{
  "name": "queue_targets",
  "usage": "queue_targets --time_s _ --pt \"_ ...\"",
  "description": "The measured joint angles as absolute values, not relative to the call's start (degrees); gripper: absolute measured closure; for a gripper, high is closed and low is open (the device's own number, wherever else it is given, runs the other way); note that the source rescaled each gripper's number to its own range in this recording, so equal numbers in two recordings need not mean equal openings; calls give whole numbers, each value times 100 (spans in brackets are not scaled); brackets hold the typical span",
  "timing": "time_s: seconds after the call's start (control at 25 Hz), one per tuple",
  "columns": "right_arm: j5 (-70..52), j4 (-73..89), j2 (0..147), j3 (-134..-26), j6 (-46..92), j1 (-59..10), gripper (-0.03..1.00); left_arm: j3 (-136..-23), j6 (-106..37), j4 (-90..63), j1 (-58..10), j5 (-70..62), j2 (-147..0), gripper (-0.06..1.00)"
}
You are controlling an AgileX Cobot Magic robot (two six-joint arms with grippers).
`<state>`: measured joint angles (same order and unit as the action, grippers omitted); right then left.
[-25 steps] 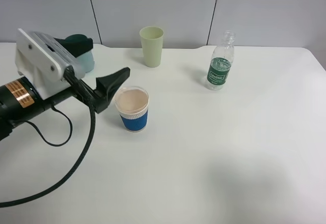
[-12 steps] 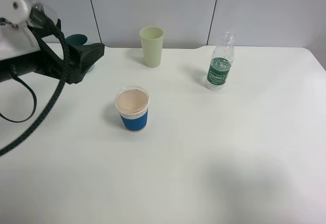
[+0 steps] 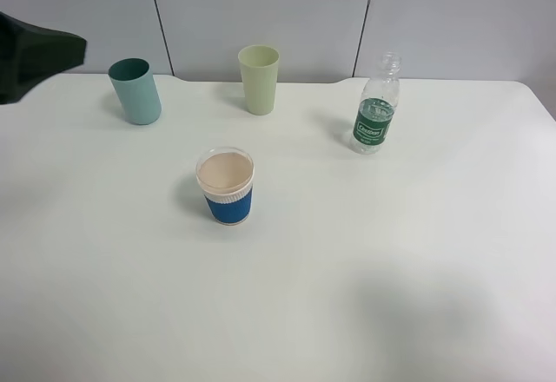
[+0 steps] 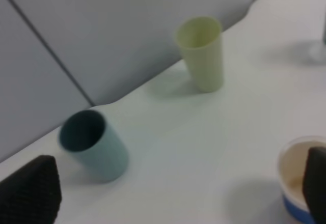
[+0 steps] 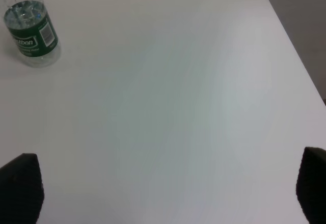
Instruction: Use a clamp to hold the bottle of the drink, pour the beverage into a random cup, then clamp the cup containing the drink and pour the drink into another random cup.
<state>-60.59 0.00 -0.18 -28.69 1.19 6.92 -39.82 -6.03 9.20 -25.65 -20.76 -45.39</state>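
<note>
The bottle of the drink (image 3: pixel 375 117), clear with a green label and no cap, stands upright at the back right of the white table (image 3: pixel 391 252). It shows also in the right wrist view as the bottle (image 5: pixel 30 33). The blue-sleeved paper cup (image 3: pixel 227 187) stands upright mid-table, beige inside; whether beverage lies in it I cannot tell. The pale yellow-green tumbler (image 3: pixel 259 78) stands at the back. My left gripper (image 4: pixel 173 193) is open and empty, raised at the far left, with only one dark finger (image 3: pixel 39 52) in the exterior high view. My right gripper (image 5: pixel 165 188) is open over bare table.
A teal tumbler (image 3: pixel 136 92) stands at the back left, near the left finger. A grey panelled wall (image 3: pixel 347 9) runs behind the table. The table's right edge (image 5: pixel 290 40) shows in the right wrist view.
My left arm has pulled back from beside the blue-sleeved cup, up and to the left, almost out of the exterior view. The teal tumbler is now uncovered. Cups and bottle have not moved.
</note>
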Motion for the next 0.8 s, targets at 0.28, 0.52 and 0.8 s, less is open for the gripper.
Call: queue_targets --time_s 0.28,0.52,0.8 --pt "-6059 0 -18 -2869 119 692 -3 -3986 -439 891 -1624 -2925 -3599 6" --pt "-6059 0 -18 -2869 119 692 -3 -3992 -72 876 -1194 -3369 -2644 6" --pt "-6059 0 -18 -2869 119 692 -3 -3992 43 896 -925 -4367 -1546 6"
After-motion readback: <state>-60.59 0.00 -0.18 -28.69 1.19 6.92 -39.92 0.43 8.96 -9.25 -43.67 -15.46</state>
